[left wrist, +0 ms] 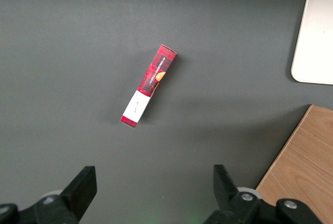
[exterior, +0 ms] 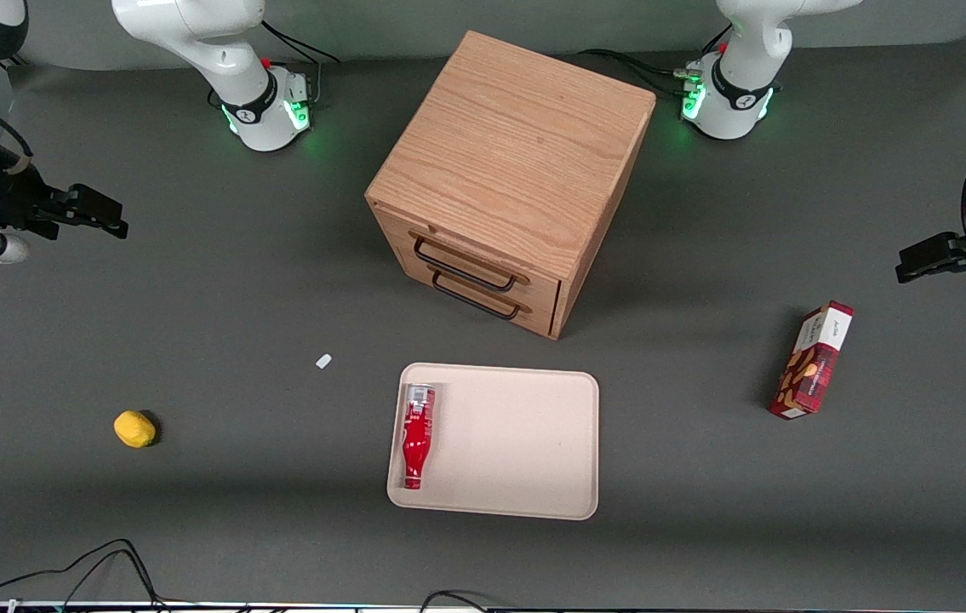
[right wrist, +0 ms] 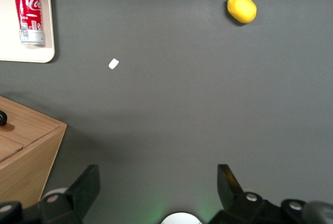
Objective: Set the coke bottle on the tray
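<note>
The red coke bottle (exterior: 416, 436) lies on its side on the beige tray (exterior: 517, 451), along the tray's edge toward the working arm's end, cap nearer the front camera. It also shows in the right wrist view (right wrist: 28, 10) on the tray's corner (right wrist: 44, 55). My right gripper (exterior: 95, 215) is open and empty, raised high at the working arm's end of the table, well away from the tray. Its fingers (right wrist: 88, 185) spread wide over bare table in the wrist view.
A wooden two-drawer cabinet (exterior: 508, 183) stands just farther from the camera than the tray. A yellow lemon-like object (exterior: 134, 428) and a small white scrap (exterior: 323, 361) lie toward the working arm's end. A red snack box (exterior: 813, 360) lies toward the parked arm's end.
</note>
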